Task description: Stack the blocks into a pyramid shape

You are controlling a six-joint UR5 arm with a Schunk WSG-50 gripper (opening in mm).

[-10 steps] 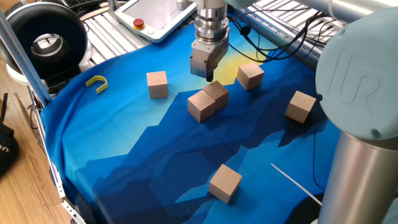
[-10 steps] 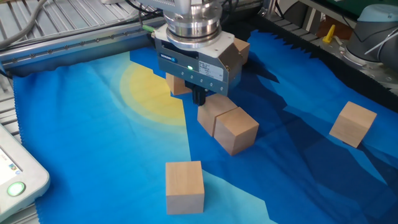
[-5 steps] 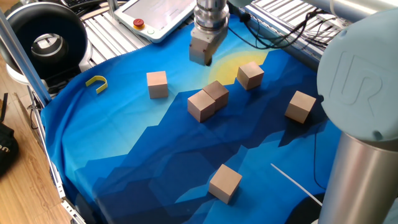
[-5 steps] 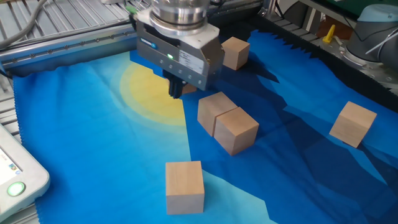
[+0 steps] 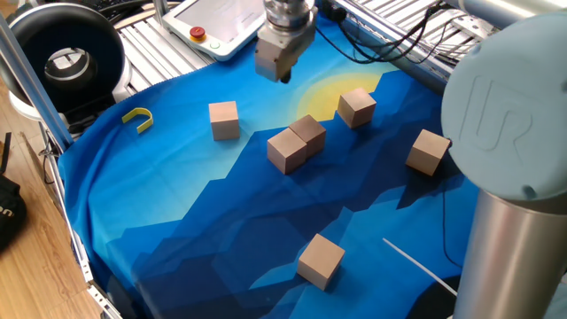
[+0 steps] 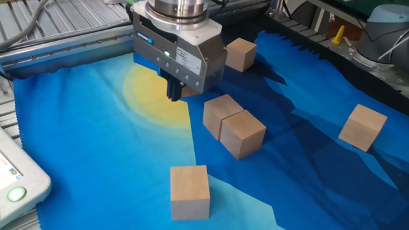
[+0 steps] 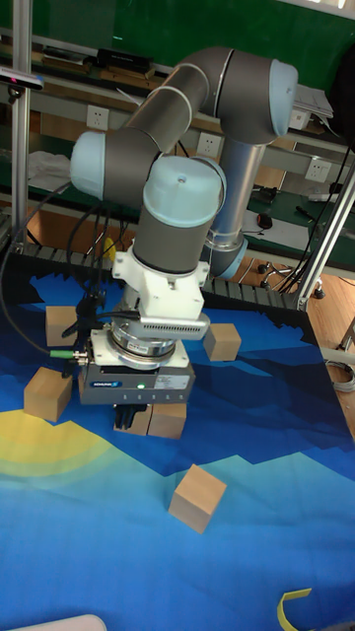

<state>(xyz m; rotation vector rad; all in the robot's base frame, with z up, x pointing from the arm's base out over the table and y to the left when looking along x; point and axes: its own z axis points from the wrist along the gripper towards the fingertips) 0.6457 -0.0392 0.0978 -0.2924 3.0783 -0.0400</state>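
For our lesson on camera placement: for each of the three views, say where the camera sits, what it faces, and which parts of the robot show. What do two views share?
One fixed view: high, beside the arm's base; looks across the blue cloth; pincer, grey arm housing.
The other fixed view: high, at the opposite cloth edge; close on the pincer.
Tall fixed view: faces the whole arm front-on, pincer lowest.
Shared: both fixed views show the touching block pair.

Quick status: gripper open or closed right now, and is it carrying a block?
Gripper: shut, fingers together, nothing between them; it hangs above the cloth beside the two touching blocks.
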